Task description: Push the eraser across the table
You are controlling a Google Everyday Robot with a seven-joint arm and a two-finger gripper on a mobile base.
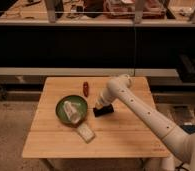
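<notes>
Eraser [106,110]: long axis roughly left-right, lying just right of the gripper [99,105].
Gripper: fingers pinched together, low at its left end.
Bowl [61,103]: just left of gripper.

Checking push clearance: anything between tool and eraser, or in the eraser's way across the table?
Nothing visible between them; the tool is at the eraser. The green bowl stands close at picture-left; to picture-right, nothing visible.

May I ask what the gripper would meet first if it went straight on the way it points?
Probably the eraser, just below the gripper near the middle of the table; depth is unclear.
</notes>
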